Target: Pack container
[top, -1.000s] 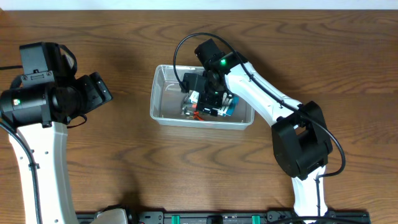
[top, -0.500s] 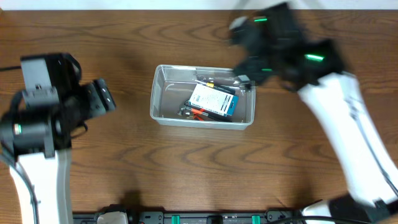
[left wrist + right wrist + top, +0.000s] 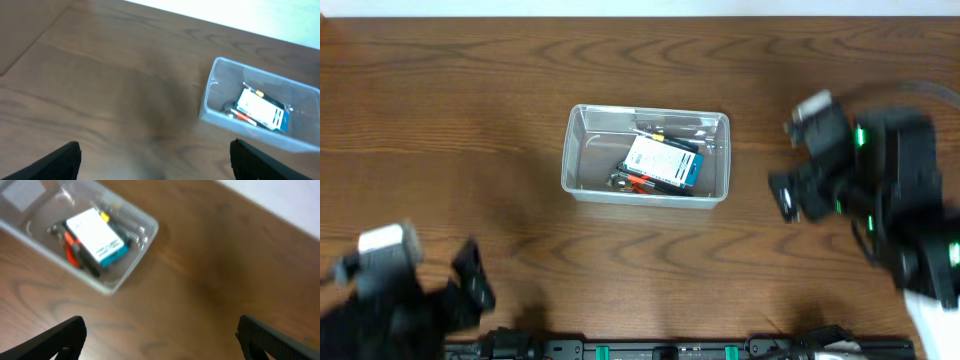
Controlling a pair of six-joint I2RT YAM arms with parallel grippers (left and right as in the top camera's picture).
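The container (image 3: 588, 160), a clear rectangular tub with rounded corners and a rim, stands upright near the middle of the worktop (image 3: 500, 90), a little toward its far edge, with its long sides running left to right. Its left quarter is bare. To the right of that lies 1 small blue-and-white box (image 3: 663, 165), flat and turned at a slant, resting on a few hand tools. A red-handled tool (image 3: 638, 182) pokes out from under its near left corner, and a small yellow tip (image 3: 658, 131) shows at its far side. What the other dark pieces beneath are cannot be made out.

The worktop is dark brown wood with a strong wavy grain, and nothing else lies on it around the tub. A pale strip (image 3: 640, 8) runs along beyond its far edge, and a black rail (image 3: 670, 350) with green marks sits at the near edge.

The right pincer (image 3: 162, 340) hangs well to the right of the container, its 2 fingers spread wide with only bare wood between them. The left pincer (image 3: 157, 165) is near the front left corner, well apart from the tub, likewise spread wide and holding nothing. Both arms are blurred in the overhead view.
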